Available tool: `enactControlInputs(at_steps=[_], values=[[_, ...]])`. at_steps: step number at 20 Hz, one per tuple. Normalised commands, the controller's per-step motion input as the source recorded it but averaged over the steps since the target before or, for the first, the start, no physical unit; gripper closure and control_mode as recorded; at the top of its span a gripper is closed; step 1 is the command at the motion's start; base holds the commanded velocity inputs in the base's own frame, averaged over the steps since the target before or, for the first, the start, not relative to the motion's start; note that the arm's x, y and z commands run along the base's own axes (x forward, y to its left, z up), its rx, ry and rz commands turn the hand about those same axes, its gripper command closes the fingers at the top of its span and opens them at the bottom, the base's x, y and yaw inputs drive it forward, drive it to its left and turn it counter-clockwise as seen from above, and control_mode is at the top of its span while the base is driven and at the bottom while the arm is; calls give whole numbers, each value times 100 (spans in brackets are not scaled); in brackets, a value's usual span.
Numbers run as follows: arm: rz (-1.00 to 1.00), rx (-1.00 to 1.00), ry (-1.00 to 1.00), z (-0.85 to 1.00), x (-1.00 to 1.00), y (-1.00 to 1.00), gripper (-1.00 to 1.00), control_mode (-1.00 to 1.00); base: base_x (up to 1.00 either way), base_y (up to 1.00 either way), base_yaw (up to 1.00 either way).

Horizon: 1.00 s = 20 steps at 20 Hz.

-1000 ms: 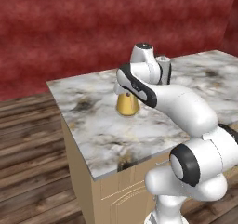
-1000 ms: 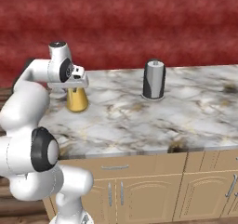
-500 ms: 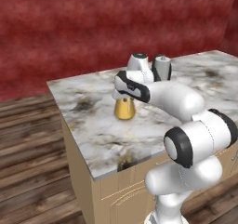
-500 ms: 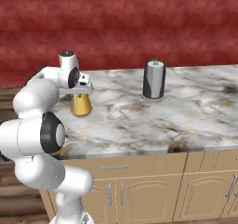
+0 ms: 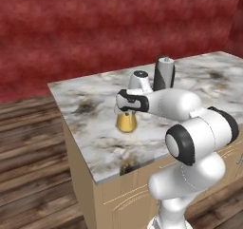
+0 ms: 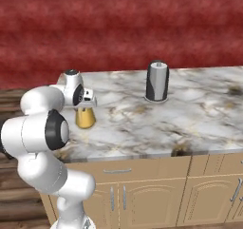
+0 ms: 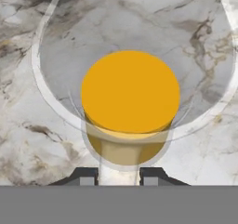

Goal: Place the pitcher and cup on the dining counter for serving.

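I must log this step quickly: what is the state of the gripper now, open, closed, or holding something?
Gripper: closed on the handle of the pitcher, seen from above in the hand view.

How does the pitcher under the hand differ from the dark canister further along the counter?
The pitcher is clear glass with orange-yellow liquid low inside; the canister is dark, opaque, with a pale top. The pitcher sits lower and tapers; the canister is taller and straight-sided. The gripper is at the pitcher's handle; the canister stands alone. Both stand upright on the marble counter.
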Motion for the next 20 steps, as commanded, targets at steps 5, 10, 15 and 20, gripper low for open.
enactControlInputs(at_steps=[5,10,15,20], values=[[0,0,0,-40,0,0,100,-100,0,0,0],[0,-2,0,-35,0,0,100,-100,0,0,0],[0,0,2,-9,0,0,-100,-100,0,0,0],[0,0,1,0,0,0,-100,-100,0,0,0]])
